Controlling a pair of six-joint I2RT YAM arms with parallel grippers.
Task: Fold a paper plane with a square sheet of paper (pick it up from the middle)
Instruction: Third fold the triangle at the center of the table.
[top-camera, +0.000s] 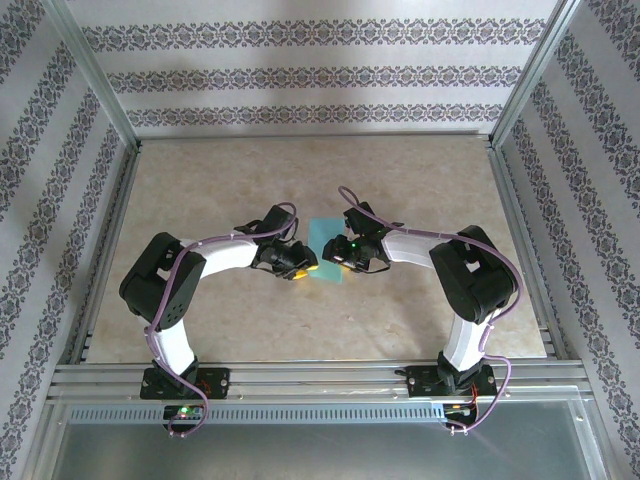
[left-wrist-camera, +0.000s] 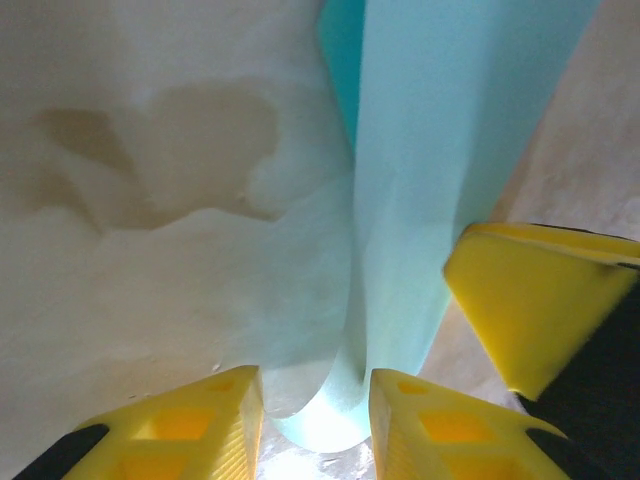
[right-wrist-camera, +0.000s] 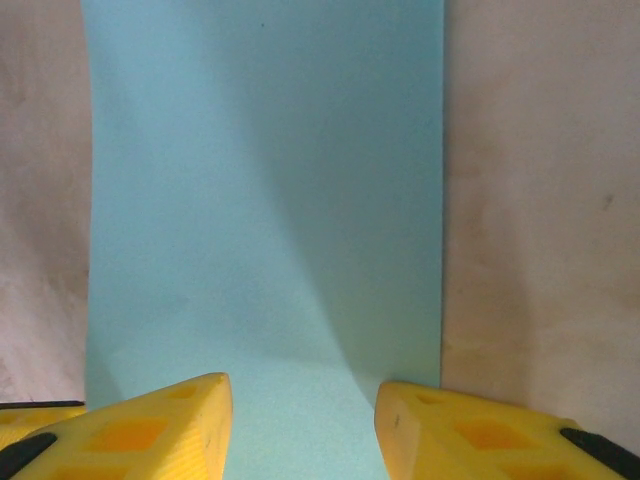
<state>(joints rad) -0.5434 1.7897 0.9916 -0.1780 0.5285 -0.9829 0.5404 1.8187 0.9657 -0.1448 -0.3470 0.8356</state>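
The teal square sheet of paper (top-camera: 325, 243) lies at the table's middle, between my two grippers. In the left wrist view the paper (left-wrist-camera: 440, 150) bows upward, and a curled edge of it rises in the gap of my left gripper (left-wrist-camera: 315, 425), whose jaws stand apart without pinching it. My left gripper (top-camera: 298, 268) is at the sheet's left edge. My right gripper (top-camera: 346, 262) is at its right edge; its yellow finger (left-wrist-camera: 540, 300) shows close by. My right gripper (right-wrist-camera: 300, 430) is open over the paper (right-wrist-camera: 260, 200), which has a soft wave.
The beige marbled table (top-camera: 300, 180) stretches around the sheet on all sides. Aluminium rails (top-camera: 300, 375) frame the near edge, with metal posts and patterned walls at the sides and back.
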